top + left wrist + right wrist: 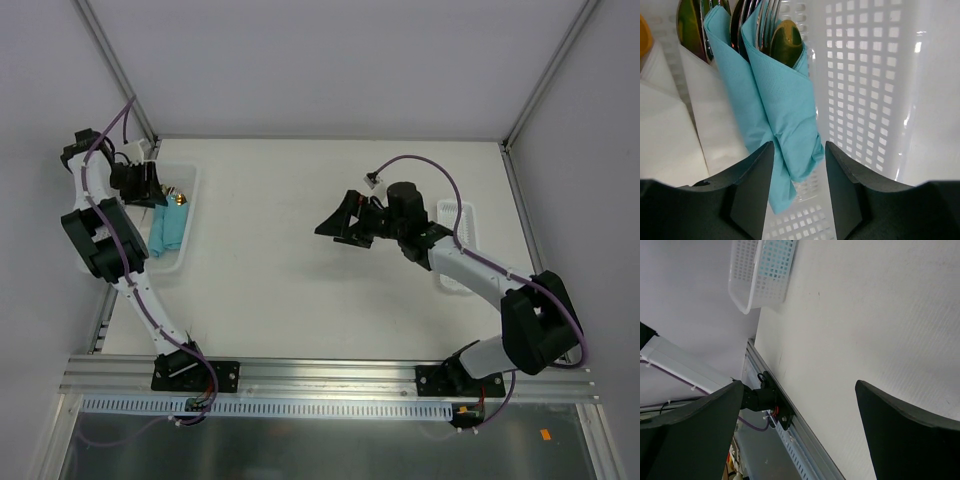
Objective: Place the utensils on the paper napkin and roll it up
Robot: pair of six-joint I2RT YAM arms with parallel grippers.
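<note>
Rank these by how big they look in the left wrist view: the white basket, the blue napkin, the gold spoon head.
1. white basket, its walls filling most of the frame
2. blue napkin
3. gold spoon head, only partly showing above the napkin's fold

The rolled paper napkin [785,110] was seen between the jaws of the left gripper [800,150], its lower end framed by the two dark fingers [752,190]; whether it was pinched could not be told. The utensils [785,37] were wrapped in it, their brownish-gold heads showing beyond the jaws. A white perforated basket [875,100] was seen right of the jaws, white folded paper [670,140] left of them.
</note>
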